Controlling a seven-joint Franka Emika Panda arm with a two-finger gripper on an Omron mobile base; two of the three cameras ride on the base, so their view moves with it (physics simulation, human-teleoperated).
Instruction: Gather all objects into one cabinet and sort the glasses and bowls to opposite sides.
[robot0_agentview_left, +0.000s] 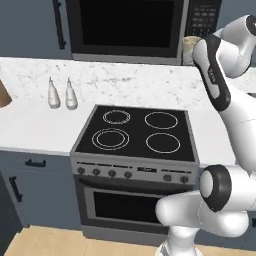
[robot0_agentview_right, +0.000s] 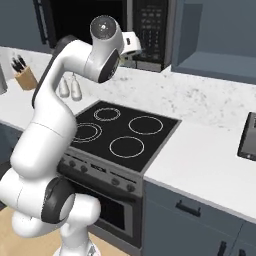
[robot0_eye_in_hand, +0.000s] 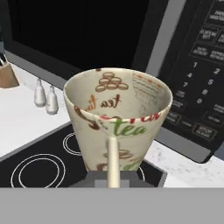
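The jaws are clenched on the handle of the mug (robot0_eye_in_hand: 117, 118), which is held upright above the stove (robot0_agentview_left: 136, 134), in front of the microwave (robot0_eye_in_hand: 109, 35). Judged step: carrying the mug to the cabinet (robot0_agentview_right: 215, 35), right of the microwave; next move calls for a level swing rightward into its open shelf. The mug's print reads "tea"; microwave keypad digits are legible.
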